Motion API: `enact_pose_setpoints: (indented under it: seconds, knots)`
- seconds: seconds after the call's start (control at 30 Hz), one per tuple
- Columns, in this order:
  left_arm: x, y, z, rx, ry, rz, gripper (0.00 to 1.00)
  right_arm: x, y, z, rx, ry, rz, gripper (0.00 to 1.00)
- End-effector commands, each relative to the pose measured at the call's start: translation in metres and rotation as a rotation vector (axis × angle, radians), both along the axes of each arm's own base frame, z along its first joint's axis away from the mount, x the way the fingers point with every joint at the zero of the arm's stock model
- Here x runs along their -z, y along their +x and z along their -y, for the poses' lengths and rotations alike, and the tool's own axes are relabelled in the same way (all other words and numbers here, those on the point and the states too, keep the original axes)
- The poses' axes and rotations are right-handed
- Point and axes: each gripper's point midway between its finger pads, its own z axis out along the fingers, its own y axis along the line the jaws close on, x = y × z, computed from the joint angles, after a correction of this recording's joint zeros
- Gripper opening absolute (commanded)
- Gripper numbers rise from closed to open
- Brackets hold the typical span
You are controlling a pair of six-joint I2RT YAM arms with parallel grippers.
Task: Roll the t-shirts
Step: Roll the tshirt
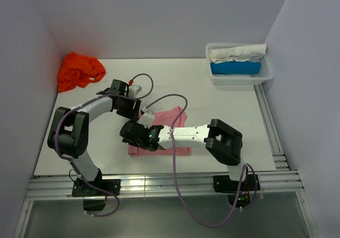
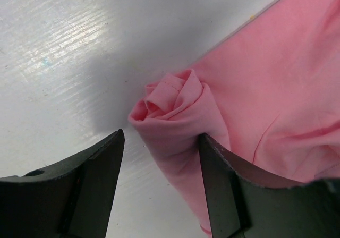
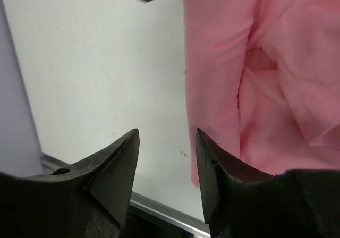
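1. Around the pink shirt point(image 2: 276, 89), at its rolled end, the left tool point(image 2: 162, 137) stands apart, unclamped.
2. Beside that shirt, the right tool point(image 3: 167, 133) gapes empty.
3. Unheld, the roll may spring loose.

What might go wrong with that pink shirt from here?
The rolled end of the light pink cloth t-shirt sits loose between the open fingers of the left hand, so it may uncoil. The right hand is open over the white table beside the shirt, so it might close on nothing.
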Motion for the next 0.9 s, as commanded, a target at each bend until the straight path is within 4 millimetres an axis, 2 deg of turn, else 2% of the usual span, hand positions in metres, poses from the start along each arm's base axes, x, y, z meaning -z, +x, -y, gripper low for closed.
enact_pose_setpoints:
  seconds: [0.0,0.17,0.27,0.37,0.43,0.53,0.7,0.87]
  knots:
    - [-0.010,0.017,0.005,-0.017,0.010,0.050,0.64,0.021,-0.006,0.028,0.011,-0.237,0.010,0.54]
    - [-0.009,0.019,0.006,-0.011,0.022,0.051,0.64,0.045,-0.023,0.034,-0.020,-0.303,-0.051,0.46]
    - [-0.009,0.021,0.006,-0.010,0.030,0.054,0.64,0.054,-0.033,0.041,-0.020,-0.321,-0.077,0.34]
    - [-0.010,0.023,0.006,-0.013,0.033,0.055,0.64,0.061,-0.040,0.047,-0.017,-0.327,-0.097,0.29]
    - [-0.012,0.024,0.006,-0.012,0.034,0.059,0.64,0.061,-0.043,0.044,-0.020,-0.299,-0.101,0.23]
    - [-0.014,0.026,0.007,-0.010,0.030,0.058,0.65,0.066,-0.048,0.044,-0.028,-0.271,-0.114,0.22]
    - [-0.031,0.030,0.017,0.017,-0.015,0.072,0.72,0.080,-0.054,0.049,-0.024,-0.251,-0.149,0.20]
    - [-0.040,0.032,0.026,0.052,-0.054,0.049,0.73,0.090,-0.059,0.054,-0.023,-0.258,-0.176,0.21]
